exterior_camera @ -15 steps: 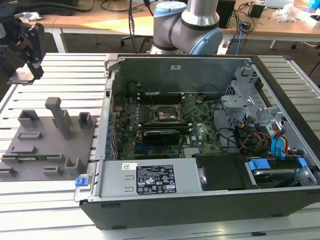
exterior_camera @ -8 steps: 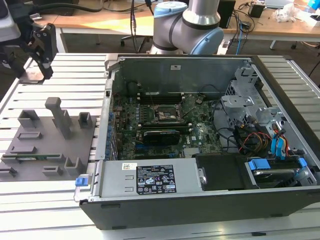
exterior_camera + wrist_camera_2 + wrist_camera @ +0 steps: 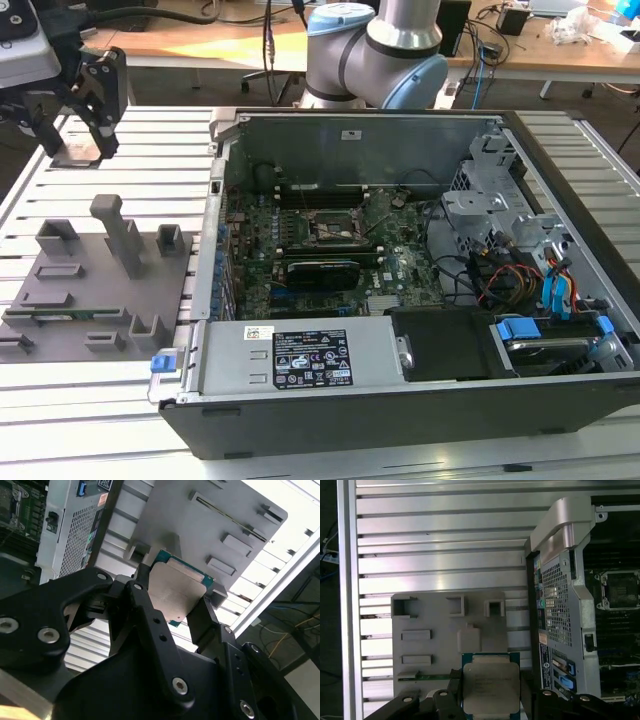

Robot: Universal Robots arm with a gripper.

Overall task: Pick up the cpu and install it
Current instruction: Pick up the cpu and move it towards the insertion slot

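The cpu [image 3: 177, 590], a flat square chip with a silver top and a green border, sits between the black fingers [image 3: 145, 605] of my gripper [image 3: 176, 587], which is shut on its edges. In the first wrist view the cpu [image 3: 491, 687] hangs above the grey fixture plate [image 3: 445, 635]. In the exterior view my gripper [image 3: 78, 135] is high at the far left, above the slatted table and beyond the plate [image 3: 90, 290]. The motherboard socket [image 3: 335, 228] lies open inside the computer case, well off to the exterior view's right of the gripper.
The open computer case [image 3: 400, 400] lies on the slatted aluminium table [image 3: 440, 535], its metal wall [image 3: 560, 595] close beside the fixture plate. The plate carries upright posts [image 3: 120, 232] and a thin green memory stick [image 3: 425, 676]. Cables and drive bays [image 3: 520, 270] fill the case's right end.
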